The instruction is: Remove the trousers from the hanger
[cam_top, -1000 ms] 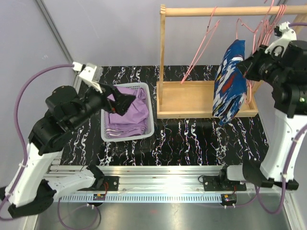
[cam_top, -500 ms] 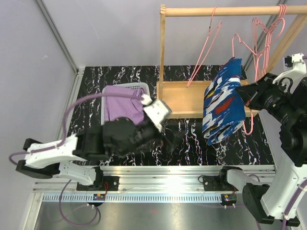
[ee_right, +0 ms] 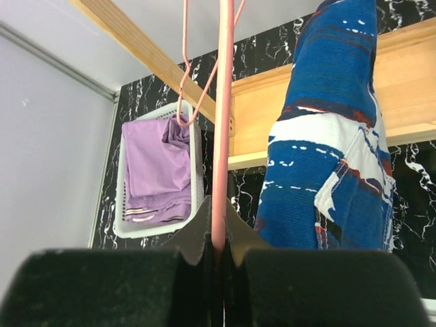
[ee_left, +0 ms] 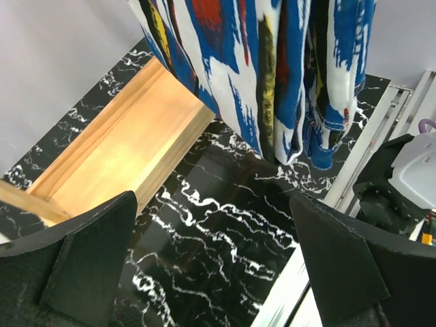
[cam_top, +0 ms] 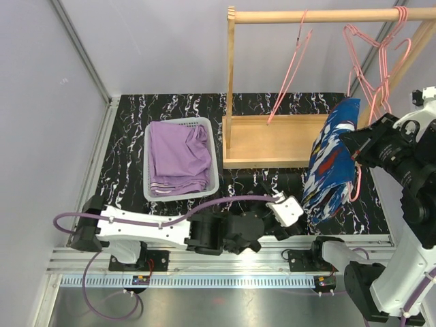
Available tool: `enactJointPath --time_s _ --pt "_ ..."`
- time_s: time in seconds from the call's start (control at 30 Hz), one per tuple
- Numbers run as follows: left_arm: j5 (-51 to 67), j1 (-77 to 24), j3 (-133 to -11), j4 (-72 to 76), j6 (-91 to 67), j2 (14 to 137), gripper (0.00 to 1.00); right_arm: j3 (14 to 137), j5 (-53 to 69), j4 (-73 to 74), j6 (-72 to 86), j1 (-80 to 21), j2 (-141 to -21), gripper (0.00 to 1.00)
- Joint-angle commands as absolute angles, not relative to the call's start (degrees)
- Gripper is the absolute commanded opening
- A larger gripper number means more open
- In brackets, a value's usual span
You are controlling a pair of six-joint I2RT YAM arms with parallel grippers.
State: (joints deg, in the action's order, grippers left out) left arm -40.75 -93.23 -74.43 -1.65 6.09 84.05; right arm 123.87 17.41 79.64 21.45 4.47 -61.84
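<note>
The deep blue patterned trousers (cam_top: 332,167) hang draped over a pink hanger (ee_right: 221,102), clear of the rack's rod, at the right. My right gripper (cam_top: 359,146) is shut on the hanger's wire, seen in the right wrist view (ee_right: 219,245). The trousers show beside it (ee_right: 334,157). My left gripper (cam_top: 283,212) is wide open and empty, high over the front of the table, just left of the trousers' lower edge. In the left wrist view (ee_left: 211,204) the trousers (ee_left: 272,68) hang ahead, above the fingers. The lilac trousers (cam_top: 178,153) lie in the white basket (cam_top: 146,167).
A wooden rack with a flat base (cam_top: 272,139) and top rod (cam_top: 306,15) stands at the back. Empty pink hangers (cam_top: 289,68) hang on it, more at the right end (cam_top: 371,48). The aluminium rail (cam_top: 225,262) runs along the near edge.
My left arm has swung from the basket across the front to under the blue trousers. My right gripper has carried the hanger and trousers toward the front.
</note>
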Motion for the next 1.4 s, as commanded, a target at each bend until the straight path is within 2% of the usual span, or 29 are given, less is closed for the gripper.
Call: enactJointPath --time_s 0.0,0.2,0.43,0.53,0.6,0.87,0.93,1.03,1.37 --pt "-39.8 -93.5 -72.5 15.6 9.6 85.4 0.99 128.4 14.9 71.4 23.1 4.2 -59.9 0.0" --pt "-35.4 -93.5 -72.3 22.5 10.2 90.8 0.99 129.6 16.3 71.2 25.4 4.2 -60.2 0.0" --pt "-37.2 -92.6 -75.1 24.3 10.6 96.9 0.98 130.8 19.0 70.5 26.7 4.2 -59.9 0.0" --pt "-37.4 -91.1 -74.8 24.7 9.8 97.5 0.92 131.5 19.7 70.4 27.0 4.1 -59.9 0.0" --pt "-37.1 -90.3 -74.2 25.0 9.5 96.9 0.83 131.5 19.7 70.6 26.6 4.1 -60.0 0.0" --pt "-36.1 -88.6 -74.7 25.4 10.9 97.6 0.76 130.3 22.3 68.7 27.5 4.2 -59.3 0.0" --pt "-35.9 -88.6 -74.9 25.2 11.6 97.7 0.77 130.5 21.7 69.4 26.5 4.1 -59.6 0.0" --pt "-35.9 -88.5 -73.8 25.3 11.9 97.3 0.86 129.8 20.7 69.7 25.8 4.1 -59.9 0.0" --pt "-35.2 -88.2 -71.7 24.8 12.7 96.2 0.85 128.7 19.8 68.7 25.5 4.2 -60.4 0.0"
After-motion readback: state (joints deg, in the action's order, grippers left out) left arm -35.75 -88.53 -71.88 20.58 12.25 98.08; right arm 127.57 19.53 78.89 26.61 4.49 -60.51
